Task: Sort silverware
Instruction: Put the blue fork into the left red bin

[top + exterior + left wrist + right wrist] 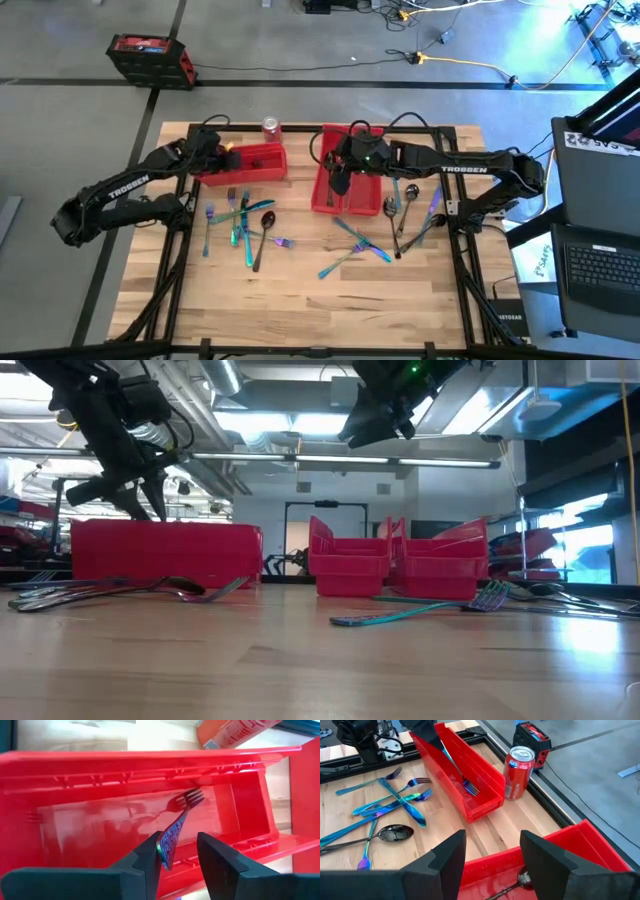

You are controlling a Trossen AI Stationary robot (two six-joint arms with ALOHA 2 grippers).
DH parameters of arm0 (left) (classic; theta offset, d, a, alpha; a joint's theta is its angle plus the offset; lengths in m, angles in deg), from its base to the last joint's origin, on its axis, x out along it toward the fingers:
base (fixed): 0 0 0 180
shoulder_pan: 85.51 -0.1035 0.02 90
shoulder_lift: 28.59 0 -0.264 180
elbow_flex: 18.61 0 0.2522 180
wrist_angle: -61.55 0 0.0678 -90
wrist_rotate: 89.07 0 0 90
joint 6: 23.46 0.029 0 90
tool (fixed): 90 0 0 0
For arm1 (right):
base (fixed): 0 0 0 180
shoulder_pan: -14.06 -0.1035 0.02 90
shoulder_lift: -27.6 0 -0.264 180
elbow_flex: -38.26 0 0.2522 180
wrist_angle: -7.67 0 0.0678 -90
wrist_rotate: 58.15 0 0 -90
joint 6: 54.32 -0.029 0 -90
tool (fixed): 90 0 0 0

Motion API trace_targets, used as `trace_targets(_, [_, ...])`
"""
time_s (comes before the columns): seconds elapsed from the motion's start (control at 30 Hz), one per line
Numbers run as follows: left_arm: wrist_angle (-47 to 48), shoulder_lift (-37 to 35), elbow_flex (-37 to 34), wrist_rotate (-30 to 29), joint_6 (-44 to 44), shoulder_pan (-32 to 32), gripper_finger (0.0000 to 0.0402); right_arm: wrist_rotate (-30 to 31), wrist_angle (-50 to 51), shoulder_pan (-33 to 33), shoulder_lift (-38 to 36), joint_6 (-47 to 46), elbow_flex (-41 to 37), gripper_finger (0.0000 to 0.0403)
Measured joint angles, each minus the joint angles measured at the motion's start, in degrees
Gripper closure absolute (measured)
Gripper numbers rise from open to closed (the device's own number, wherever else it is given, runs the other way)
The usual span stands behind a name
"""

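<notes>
While left claw (179, 854), part-open w/ a fork (177, 822) leaning on one finger over the red bin (90, 762) by the surface's far edge, lets go, fork could snag & tip out; right claw (492, 851) part-open, empty.

We read "TROSSEN" on the left arm (128, 186) and right arm (462, 171); can (519, 772) lettering unreadable.

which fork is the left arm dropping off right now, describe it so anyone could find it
Find the long red bin lying crosswise at the table's far left, next to the red soda can. The left gripper hangs over it, jaws parted, with one iridescent blue-purple fork slanting down, tines against the bin floor. It is the only fork inside that bin; the others lie on the bare wood.
</notes>
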Motion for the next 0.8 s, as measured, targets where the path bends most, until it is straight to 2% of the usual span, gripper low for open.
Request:
trace_targets(0.37, [7.7,0.0,0.0,-4.5,5.4,-2.9,0.0292,0.0,0.0,0.0,0.0,0.1,0.0,0.0230])
trace_targets(0.7, [7.7,0.0,0.0,-6.9,7.0,-3.0,0.0292,-0.1,0.0,0.0,0.0,1.5,0.0,0.0230])
trace_targets(0.8, [6.4,0.0,0.0,-7.8,7.9,-3.0,0.0292,-1.7,0.0,0.0,0.0,2.7,0.0,0.0230])
